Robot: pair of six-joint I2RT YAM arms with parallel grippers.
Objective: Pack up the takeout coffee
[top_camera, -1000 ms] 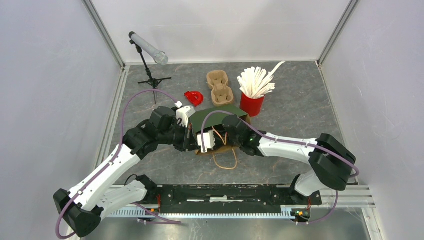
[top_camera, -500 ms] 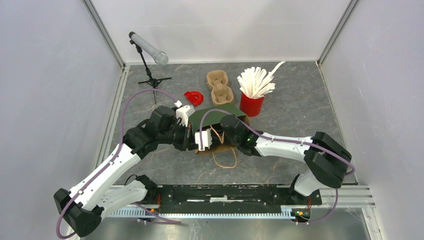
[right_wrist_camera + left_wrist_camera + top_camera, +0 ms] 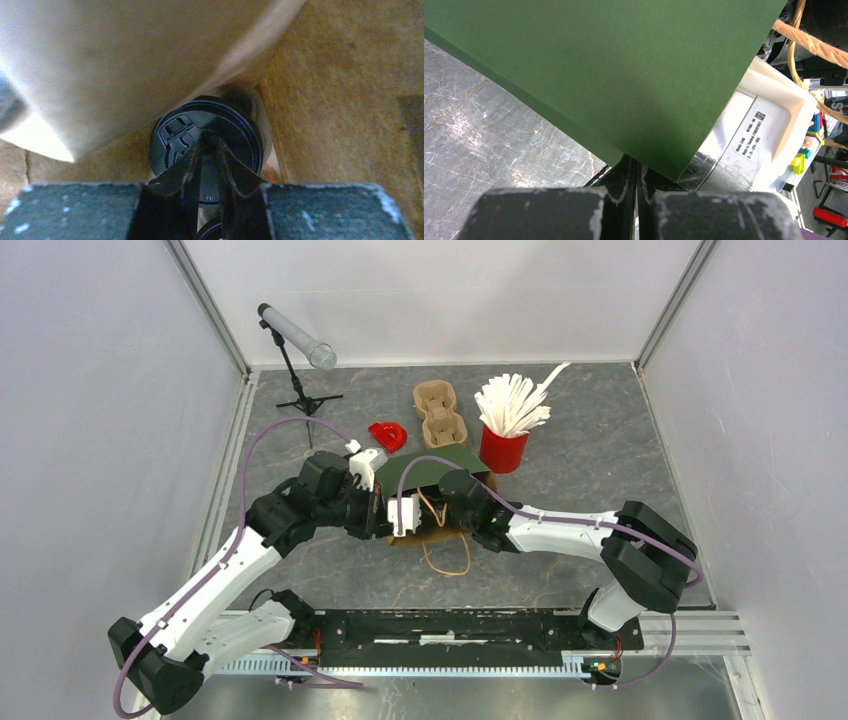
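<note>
left claw (image 3: 636, 169) clenched on edge of green bag (image 3: 614, 75) | right claw (image 3: 207, 148) was inside bag, fingers (image 3: 181, 167) near-closed over black-lidded coffee cup (image 3: 172, 135), grasp unclear | cup sat inside bag

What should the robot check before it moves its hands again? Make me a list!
1. Left hand pinching the edge of the green bag: ok.
2. Right hand reaching inside the bag: ok.
3. Black lid in sight right under the right hand: ok.
4. Right hand holding the lid or free of it: cannot tell.
5. Cup under the lid standing straight: cannot tell, it is hidden.
</note>
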